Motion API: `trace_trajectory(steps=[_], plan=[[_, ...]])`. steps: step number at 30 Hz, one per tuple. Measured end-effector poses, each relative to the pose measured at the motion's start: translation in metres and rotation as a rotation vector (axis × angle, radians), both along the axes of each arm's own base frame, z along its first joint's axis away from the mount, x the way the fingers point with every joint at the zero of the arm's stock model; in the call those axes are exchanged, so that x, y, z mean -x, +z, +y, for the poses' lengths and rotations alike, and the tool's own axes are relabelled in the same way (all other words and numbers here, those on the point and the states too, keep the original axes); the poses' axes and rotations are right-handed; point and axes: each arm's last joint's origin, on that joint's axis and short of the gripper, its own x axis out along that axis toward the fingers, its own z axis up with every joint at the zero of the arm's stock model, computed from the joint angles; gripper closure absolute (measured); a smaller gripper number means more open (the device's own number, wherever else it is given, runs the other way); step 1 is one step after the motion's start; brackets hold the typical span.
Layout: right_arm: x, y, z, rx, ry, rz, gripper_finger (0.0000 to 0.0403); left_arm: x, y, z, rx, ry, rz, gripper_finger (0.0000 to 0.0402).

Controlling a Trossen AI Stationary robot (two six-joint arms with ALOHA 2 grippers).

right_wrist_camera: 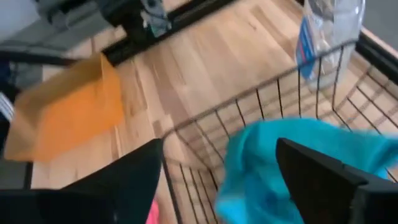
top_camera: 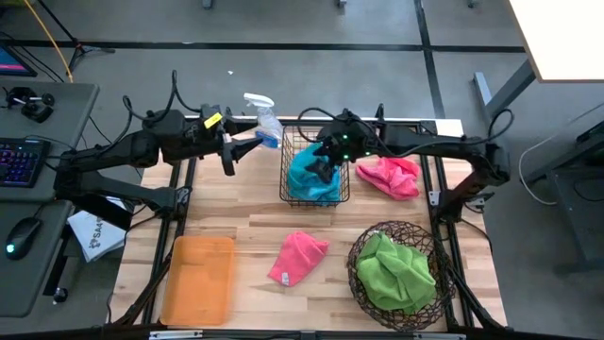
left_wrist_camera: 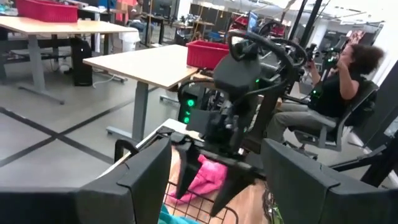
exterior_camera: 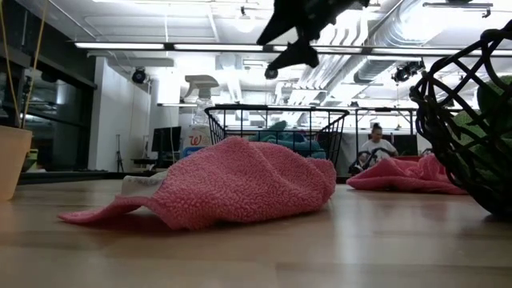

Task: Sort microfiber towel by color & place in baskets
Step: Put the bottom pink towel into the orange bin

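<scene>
Right gripper (top_camera: 326, 162) open over wire basket (top_camera: 287, 194), teal towel (top_camera: 310, 179) in; lift straight out, clear rim.

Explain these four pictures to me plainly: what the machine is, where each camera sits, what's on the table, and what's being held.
Two dark robot arms work at a wooden table. One camera looks straight down, one sits at table height, and one rides on each wrist. The right gripper, open and holding nothing, hovers over the black wire basket, which has a teal towel inside. The left gripper waits, open and empty, by the spray bottle. A green towel fills the round woven basket. The orange tray is empty. Two pink towels lie loose: one mid-table, one beside the wire basket.
</scene>
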Motion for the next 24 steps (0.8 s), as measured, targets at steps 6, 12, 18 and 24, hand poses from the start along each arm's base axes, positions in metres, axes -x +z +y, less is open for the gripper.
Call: trace_trajectory(steps=[6, 12, 18, 24], plan=[[0.018, 0.006, 0.012, -0.048, 0.099, 0.079, 0.008, -0.009, -0.005, 0.0, 0.016, -0.008, 0.028, 0.0167], [0.035, 0.002, 0.051, -0.145, 0.322, 0.235, 0.008, -0.029, -0.029, -0.018, 0.135, -0.202, 0.132, 0.0167], [0.047, -0.005, 0.089, -0.12, 0.378, 0.399, 0.008, -0.061, -0.088, -0.064, 0.191, -0.377, 0.431, 0.0167], [0.05, -0.006, 0.114, -0.147, 0.325, 0.437, 0.008, -0.093, -0.138, -0.105, -0.055, -0.549, 0.689, 0.0167]])
